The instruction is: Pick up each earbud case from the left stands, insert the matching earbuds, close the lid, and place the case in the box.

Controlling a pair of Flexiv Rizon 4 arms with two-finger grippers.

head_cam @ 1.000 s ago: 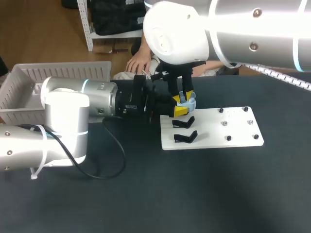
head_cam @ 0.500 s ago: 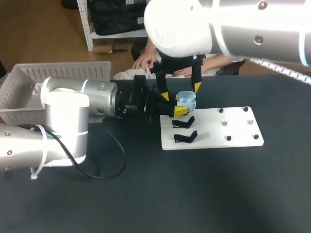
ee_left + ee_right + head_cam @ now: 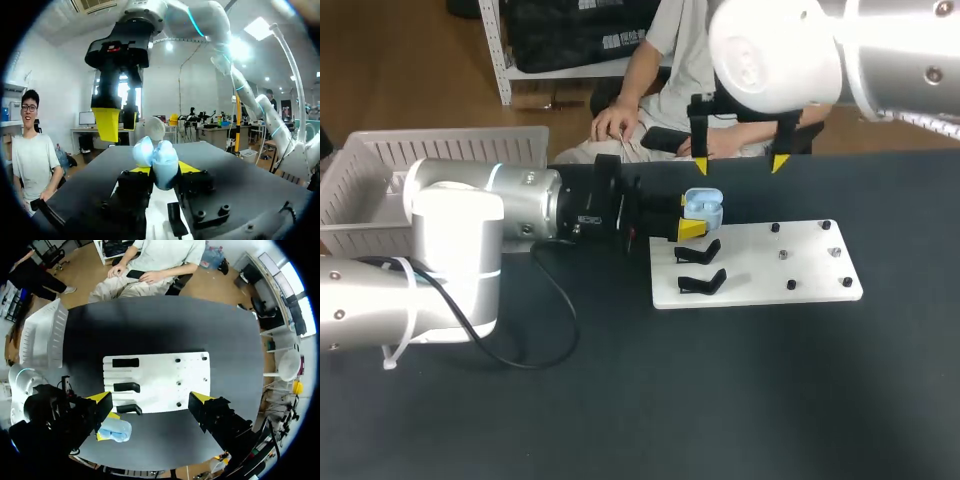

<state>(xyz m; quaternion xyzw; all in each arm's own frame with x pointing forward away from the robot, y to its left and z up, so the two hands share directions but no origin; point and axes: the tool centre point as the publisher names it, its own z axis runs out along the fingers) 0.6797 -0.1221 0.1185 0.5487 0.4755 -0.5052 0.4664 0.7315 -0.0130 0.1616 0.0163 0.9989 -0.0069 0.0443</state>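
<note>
Open earbud case (image 3: 703,207) in L pincer (image 3: 686,222); R pincer (image 3: 740,164) spread above.
L pincer pinched the case over white board's (image 3: 760,270) far-left corner; R pincer hung empty just beyond & higher, toward bench's (image 3: 720,400) far edge, so prob. the one to shut it.

**Where Things Sat**

The board (image 3: 760,265) lay right of the middle. Three stands (image 3: 701,283) sat on its left part. The earbud case (image 3: 703,208) was just above them in the frame, in the left gripper (image 3: 692,218). The right gripper (image 3: 740,165) hung higher up. The box (image 3: 450,150) stood at the upper left.
</note>
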